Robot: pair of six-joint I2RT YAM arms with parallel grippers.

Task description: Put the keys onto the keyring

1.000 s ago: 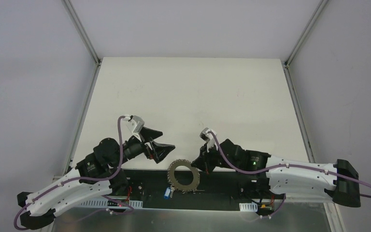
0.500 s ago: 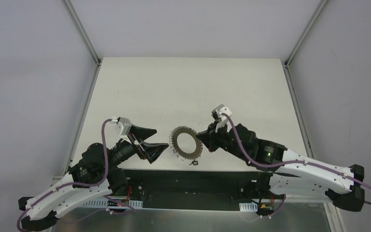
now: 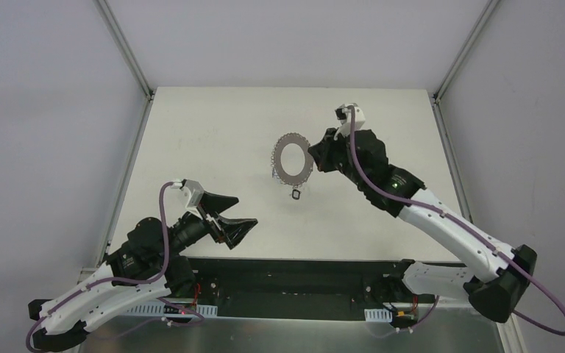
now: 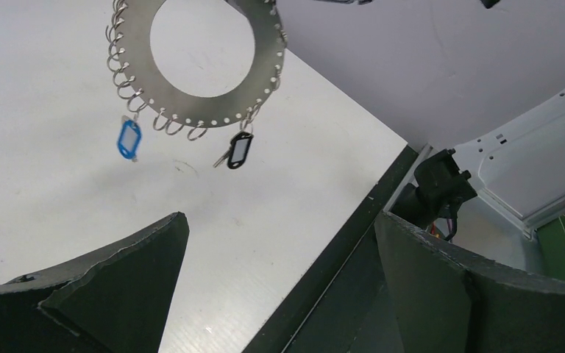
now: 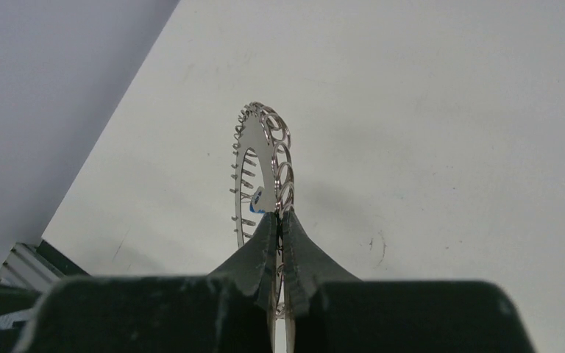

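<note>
Keyring (image 4: 191,103): aloft over desk (image 3: 213,132), rim pinched upright between clenched right fingers (image 5: 261,250) | blue-tagged key (image 4: 128,138), black-tagged key (image 4: 240,150) dangle from bottom loops | left fingers (image 4: 118,272) spread, empty | handling: probably thin, stiff, light metal; loops snag; hold flat rim.

We count one keyring (image 4: 199,103), a single flat ring with one wide hole. Hanging from it we count two items: one blue-tagged key (image 4: 128,138) and one black-tagged key (image 4: 240,150). The wire loops (image 4: 163,123) fringing its edge are many. We record no firm figure, since the left wrist view cuts off the ring's top and the other views show the loops too fine to count. We count two arms, the left arm (image 3: 96,290) and the right arm (image 3: 449,228). Each carries one gripper, so two in all: the left gripper (image 3: 244,211) and the right gripper (image 3: 313,154). We count one table (image 3: 213,132).
</note>
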